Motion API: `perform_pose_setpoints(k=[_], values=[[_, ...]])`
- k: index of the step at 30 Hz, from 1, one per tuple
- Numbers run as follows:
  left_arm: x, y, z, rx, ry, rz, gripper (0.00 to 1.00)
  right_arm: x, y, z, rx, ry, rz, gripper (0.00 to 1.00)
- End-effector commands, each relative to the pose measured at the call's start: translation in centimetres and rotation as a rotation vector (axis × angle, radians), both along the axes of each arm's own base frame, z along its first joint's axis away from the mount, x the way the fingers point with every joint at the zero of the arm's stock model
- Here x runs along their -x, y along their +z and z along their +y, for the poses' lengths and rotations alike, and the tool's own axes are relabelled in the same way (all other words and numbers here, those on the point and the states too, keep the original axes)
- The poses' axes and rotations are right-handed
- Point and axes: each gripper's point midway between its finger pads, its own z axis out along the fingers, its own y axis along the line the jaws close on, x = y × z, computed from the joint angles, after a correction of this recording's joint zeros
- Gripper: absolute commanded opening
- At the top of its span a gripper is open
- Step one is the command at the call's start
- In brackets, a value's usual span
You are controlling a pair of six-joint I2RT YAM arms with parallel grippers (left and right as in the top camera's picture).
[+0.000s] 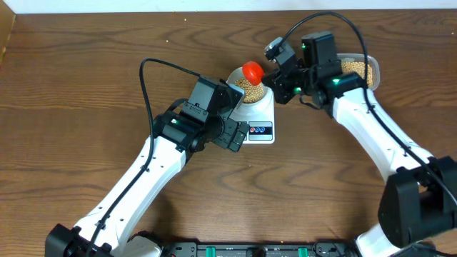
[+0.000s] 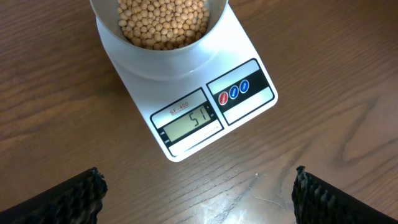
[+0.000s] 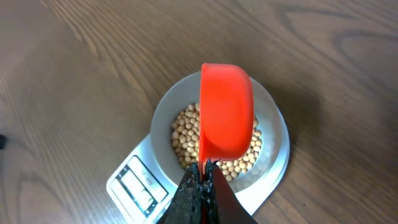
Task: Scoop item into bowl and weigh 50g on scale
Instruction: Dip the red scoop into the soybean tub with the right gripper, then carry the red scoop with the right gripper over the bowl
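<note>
The pale bowl (image 1: pixel 251 91) stands on the white scale (image 1: pixel 258 126) and holds many tan beans (image 1: pixel 252 91). The left wrist view shows the bowl (image 2: pixel 158 53), the beans (image 2: pixel 163 22) and the scale (image 2: pixel 205 115); its display reads 51. My right gripper (image 1: pixel 277 73) is shut on the handle of a red scoop (image 1: pixel 251 71), held tipped on its side above the bowl (image 3: pixel 273 146) and beans (image 3: pixel 185 138); the scoop (image 3: pixel 226 112) and gripper (image 3: pixel 203 169) show there. My left gripper (image 2: pixel 199 196) is open and empty over the table just in front of the scale.
A clear plastic tub (image 1: pixel 360 69) with more beans sits at the far right behind my right arm. A loose bean (image 1: pixel 187 19) lies near the far edge. Bare wood table (image 1: pixel 86 107) lies to the left and front.
</note>
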Motion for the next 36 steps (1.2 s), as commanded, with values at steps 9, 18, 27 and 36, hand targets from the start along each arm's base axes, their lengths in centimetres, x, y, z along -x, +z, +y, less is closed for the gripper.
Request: perform_pose_setpoints(k=[9, 18, 27, 36], values=[[0.0, 0.4, 0.0, 0.009, -0.005, -0.008, 0.98, -0.2, -4.7, 1.6, 0.165, -0.037, 0.006, 0.01], [0.0, 0.4, 0.0, 0.009, -0.005, -0.008, 0.98, -0.4, -5.2, 1.5, 0.23, -0.063, -0.02, 0.01], [0.0, 0.4, 0.0, 0.009, -0.005, -0.008, 0.98, 1.2, -5.1, 3.2, 0.158, 0.019, 0.03, 0.01], [0.0, 0.4, 0.0, 0.009, -0.005, -0.008, 0.98, 1.6, -4.9, 3.6, 0.114, 0.033, 0.056, 0.01]])
